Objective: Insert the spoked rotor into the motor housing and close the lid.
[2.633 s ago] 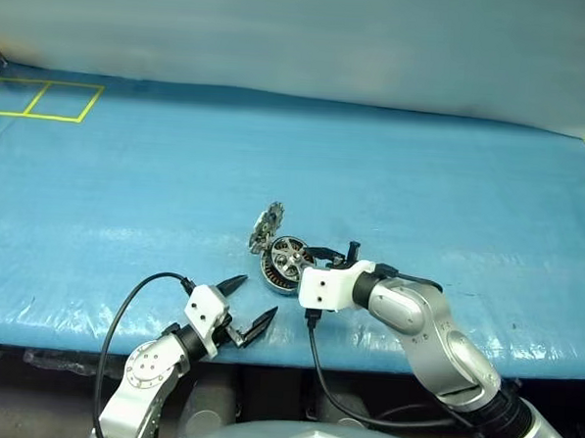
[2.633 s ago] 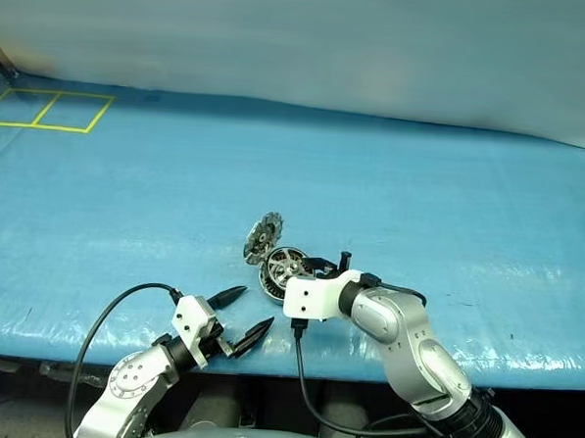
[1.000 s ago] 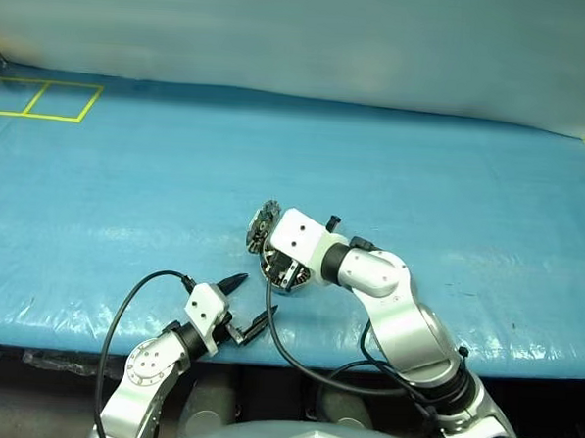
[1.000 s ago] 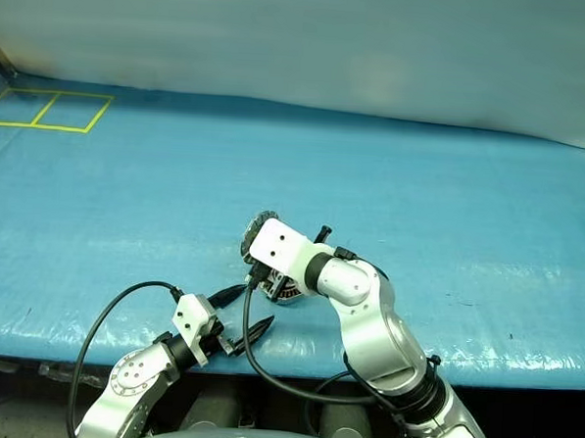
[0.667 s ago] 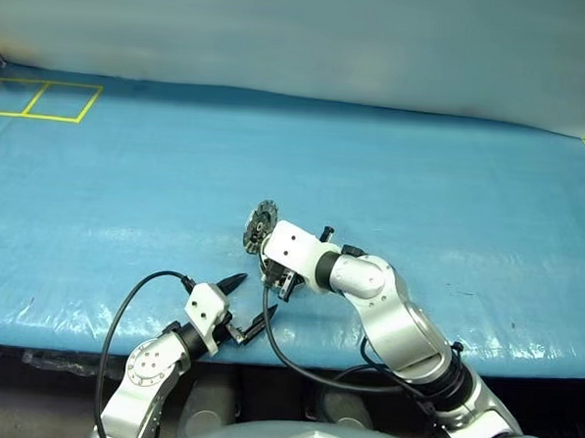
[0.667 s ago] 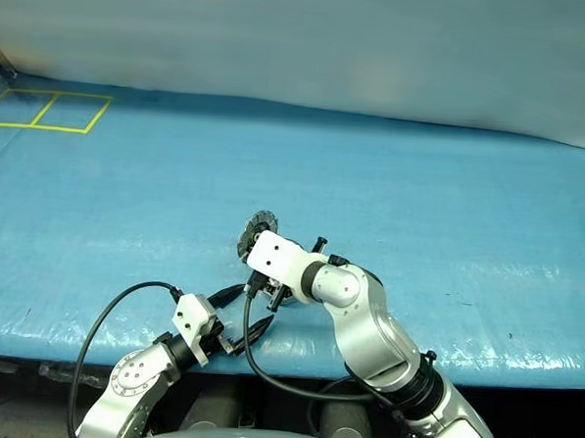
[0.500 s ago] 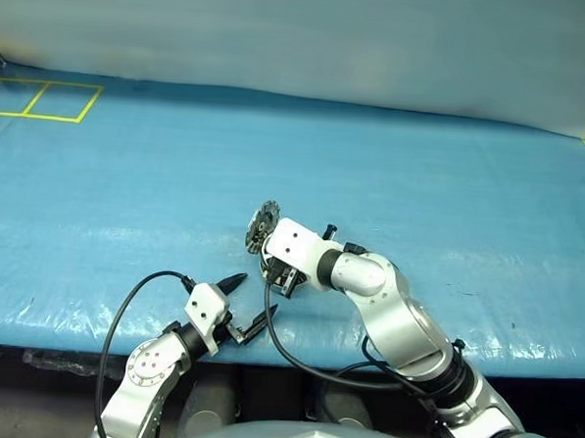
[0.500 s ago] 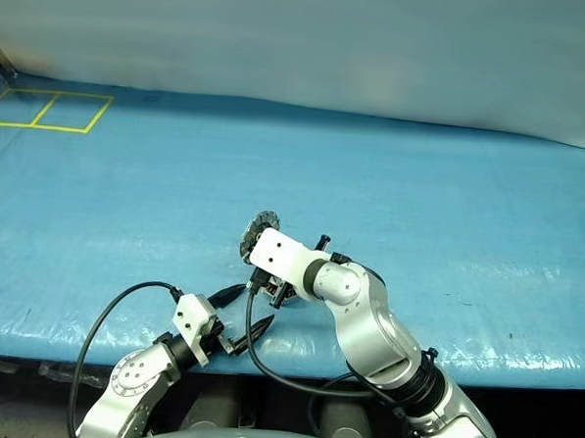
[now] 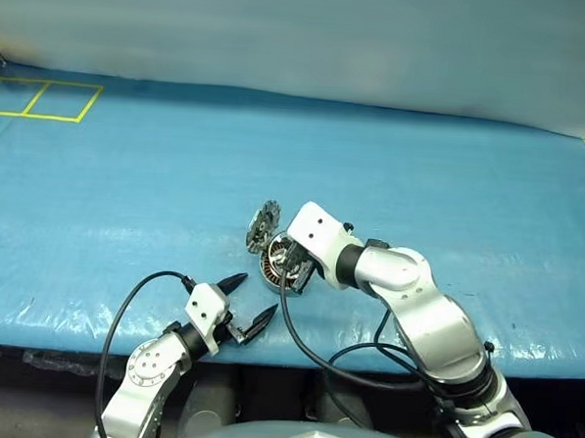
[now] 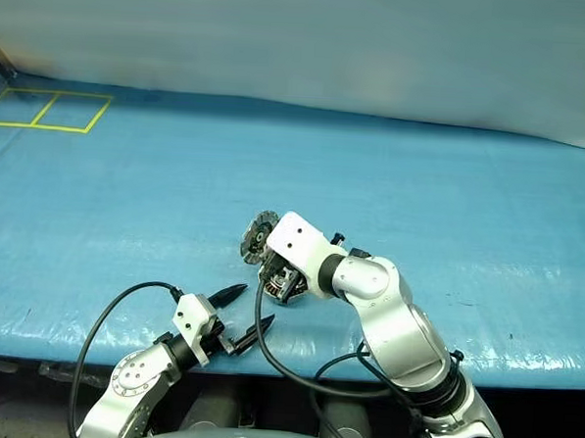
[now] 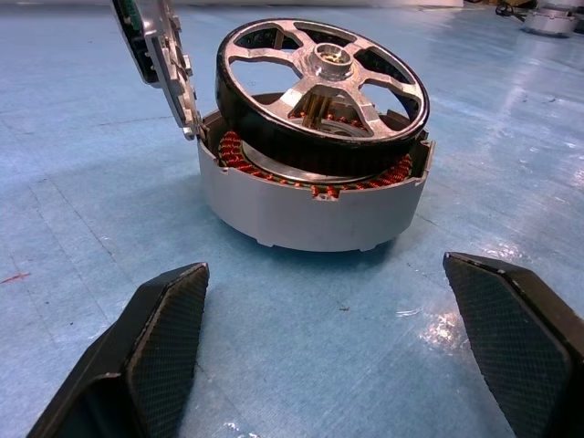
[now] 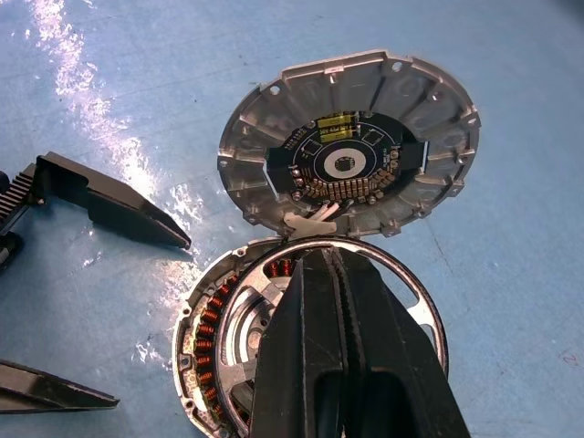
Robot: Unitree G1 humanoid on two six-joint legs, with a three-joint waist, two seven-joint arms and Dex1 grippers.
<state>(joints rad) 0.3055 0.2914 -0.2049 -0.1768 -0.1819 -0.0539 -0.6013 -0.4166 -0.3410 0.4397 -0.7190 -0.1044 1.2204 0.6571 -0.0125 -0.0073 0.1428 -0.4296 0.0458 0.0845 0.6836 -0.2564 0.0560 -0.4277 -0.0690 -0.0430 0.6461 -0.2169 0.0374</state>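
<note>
Blue plastic sheeting [image 9: 452, 178] covers a wide table, shiny and slightly wrinkled, with yellow tape lines [image 9: 39, 100] marking squares at the far left corner and a pale wall behind.

Near the front middle of the table sits the motor housing [image 11: 310, 201], a squat round grey metal case with copper-coloured windings showing inside its rim. Its lid [image 12: 351, 155] is swung open on the hinge, standing up on the side of the housing towards the robot's left and farther from the robot. The lid's inner face shows a dark circuit ring around a bright centre.

The spoked rotor [image 11: 324, 87], a wheel with a dark rim and silver spokes and hub, lies in the mouth of the housing. It is tilted, one edge raised above the rim and the other dipped inside, so it is not seated flat.

The right gripper [image 12: 333, 347] reaches in from the right and points down over the rotor. Its two black fingers are pressed together with nothing between them, and their tips are at the rotor's face; whether they touch it cannot be told.

The left gripper [image 9: 243, 315] hovers at the table's front edge, just short of the housing, with its fingers spread wide apart and empty.
</note>
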